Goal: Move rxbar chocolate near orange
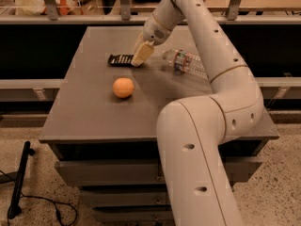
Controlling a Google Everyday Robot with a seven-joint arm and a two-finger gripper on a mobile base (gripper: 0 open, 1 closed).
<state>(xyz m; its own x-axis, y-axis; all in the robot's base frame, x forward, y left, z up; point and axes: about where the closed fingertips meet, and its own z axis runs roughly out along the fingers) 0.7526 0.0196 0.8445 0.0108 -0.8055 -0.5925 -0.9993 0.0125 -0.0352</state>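
The rxbar chocolate [119, 59] is a flat black bar with white lettering, lying on the grey table [94, 117] at its back left. My gripper [139, 60] reaches down from the white arm and is at the bar's right end, touching or overlapping it. The orange [123, 87] sits on the table in front of the bar, about one bar length nearer to the camera and apart from it. The bar's right end is hidden behind the gripper.
A clear plastic water bottle [184, 62] lies on its side to the right of the gripper. My arm's large white links [207, 140] cover the table's right front. A rail [70, 19] runs behind the table. A black pole and cable [19, 182] lie on the floor at the left.
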